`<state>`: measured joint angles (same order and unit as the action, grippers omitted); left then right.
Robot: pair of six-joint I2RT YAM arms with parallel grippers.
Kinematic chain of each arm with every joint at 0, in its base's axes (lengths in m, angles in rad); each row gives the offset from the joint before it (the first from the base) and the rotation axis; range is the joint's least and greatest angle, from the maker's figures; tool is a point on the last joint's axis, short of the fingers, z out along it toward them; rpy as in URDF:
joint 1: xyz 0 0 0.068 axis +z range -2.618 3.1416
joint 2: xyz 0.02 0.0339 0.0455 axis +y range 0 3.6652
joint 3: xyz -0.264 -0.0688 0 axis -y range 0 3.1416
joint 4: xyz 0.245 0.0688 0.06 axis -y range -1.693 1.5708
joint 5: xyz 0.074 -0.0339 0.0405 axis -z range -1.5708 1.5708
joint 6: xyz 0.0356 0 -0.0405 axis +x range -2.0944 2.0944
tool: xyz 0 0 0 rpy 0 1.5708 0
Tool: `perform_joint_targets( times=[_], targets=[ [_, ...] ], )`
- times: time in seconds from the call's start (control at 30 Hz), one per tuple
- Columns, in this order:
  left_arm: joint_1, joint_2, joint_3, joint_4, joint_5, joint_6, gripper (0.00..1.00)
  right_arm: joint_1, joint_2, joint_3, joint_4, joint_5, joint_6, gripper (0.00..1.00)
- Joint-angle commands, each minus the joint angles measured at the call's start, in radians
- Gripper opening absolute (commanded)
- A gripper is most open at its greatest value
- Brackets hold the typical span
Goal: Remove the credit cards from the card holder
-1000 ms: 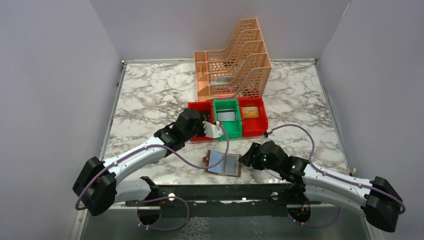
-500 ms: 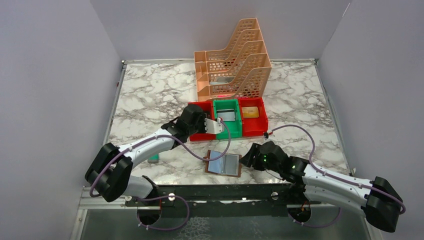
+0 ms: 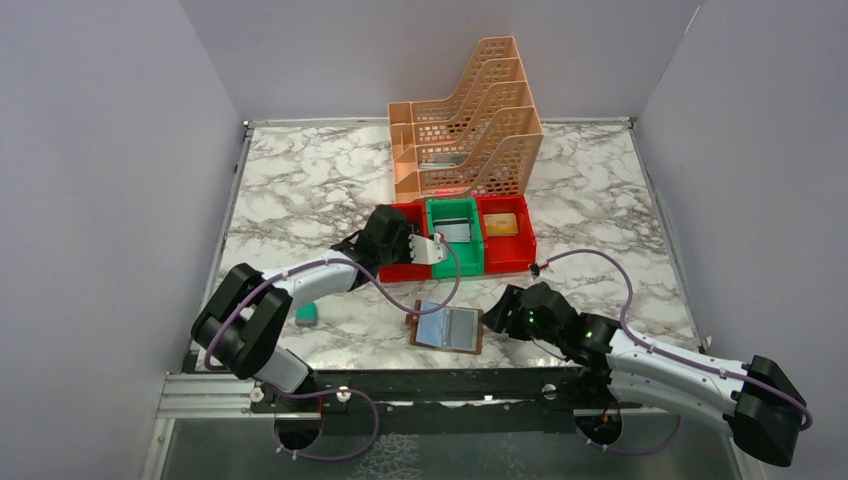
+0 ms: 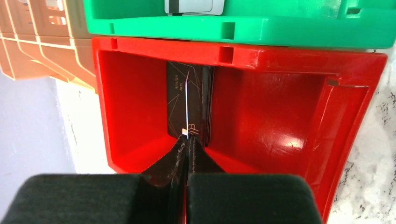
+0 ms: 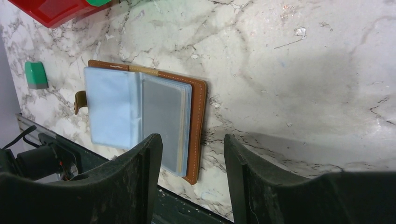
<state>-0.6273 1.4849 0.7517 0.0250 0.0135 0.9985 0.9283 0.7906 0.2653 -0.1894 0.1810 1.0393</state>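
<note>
Pinching a card [image 4: 187,105] edge-on, left hand [image 4: 187,140] (lettering on black card [image 4: 176,100] illegible)

A white table top [image 3: 300,190] veined with grey marbling is shown. A brown leather bifold card holder [image 5: 140,116] is lined with pale grey-blue pockets. A red plastic bin [image 4: 280,107], a green plastic bin [image 4: 289,30] and a peach perforated file rack [image 3: 470,130] are seen.

The red bin [image 4: 280,116] is glossy plastic, the card holder [image 5: 201,116] stitched leather.
</note>
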Motion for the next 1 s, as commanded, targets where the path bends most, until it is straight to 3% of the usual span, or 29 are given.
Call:
perform_joint_targets(
  times=[0.0, 0.1, 0.6, 0.73, 0.87, 0.97],
  targets=[
    [0.014, 0.021, 0.01, 0.068, 0.057, 0.025, 0.0, 0.001, -0.004, 0.006, -0.025, 0.048, -0.003, 0.57],
    [0.017, 0.032, 0.005, 0.101, 0.059, 0.034, 0.05, 0.001, -0.002, 0.008, -0.027, 0.055, -0.006, 0.57],
    [0.037, 0.13, 0.002, 0.2, 0.044, 0.056, 0.07, 0.001, 0.014, 0.021, -0.031, 0.064, -0.022, 0.58],
    [0.038, 0.145, 0.003, 0.206, 0.051, 0.045, 0.14, 0.001, 0.016, 0.023, -0.035, 0.066, -0.027, 0.58],
    [0.037, 0.146, -0.008, 0.216, 0.059, 0.042, 0.3, 0.001, 0.016, 0.035, -0.04, 0.068, -0.041, 0.59],
    [0.039, 0.152, -0.011, 0.217, 0.059, 0.042, 0.33, 0.0, 0.016, 0.045, -0.053, 0.074, -0.046, 0.59]
  ],
)
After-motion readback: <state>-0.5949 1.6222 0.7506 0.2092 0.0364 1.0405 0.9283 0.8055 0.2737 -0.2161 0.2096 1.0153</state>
